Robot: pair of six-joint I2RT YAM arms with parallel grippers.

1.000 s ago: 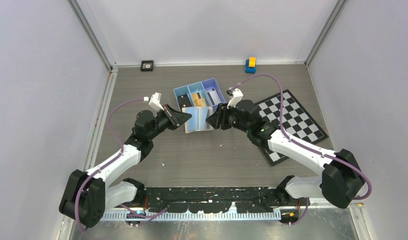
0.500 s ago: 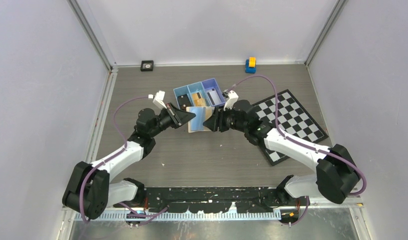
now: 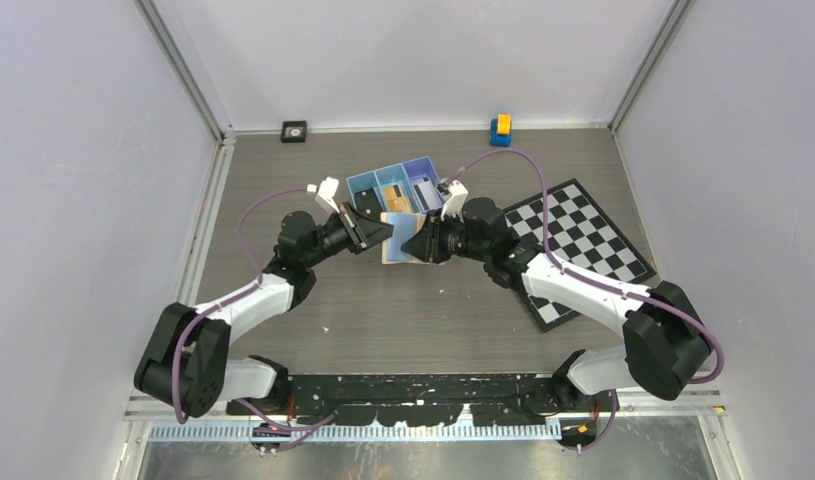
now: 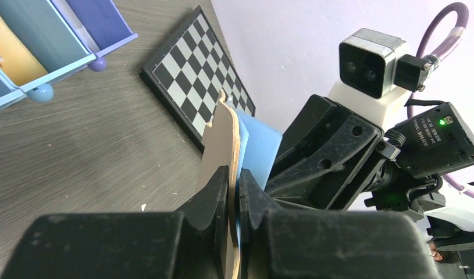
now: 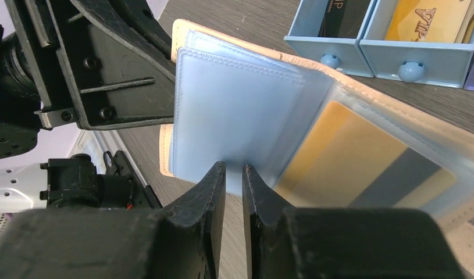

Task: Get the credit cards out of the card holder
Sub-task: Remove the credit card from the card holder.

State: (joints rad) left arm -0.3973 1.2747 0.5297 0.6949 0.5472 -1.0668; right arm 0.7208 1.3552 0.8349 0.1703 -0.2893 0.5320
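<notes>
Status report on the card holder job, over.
Left gripper clamped on tan leather folding card holder. Right gripper closing on its clear plastic sleeve. Orange-tan credit card in another sleeve. Blue plastic tray behind, not blocking.

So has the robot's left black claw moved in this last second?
Yes: the left gripper, clamped on the tan leather card holder, has crept to the right, along the front of the blue three-compartment plastic tray.

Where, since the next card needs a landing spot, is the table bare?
Bare: the table strip between card holder and arm bases; also left of the blue tray. Crowded: centre, where left gripper and right gripper meet.
</notes>
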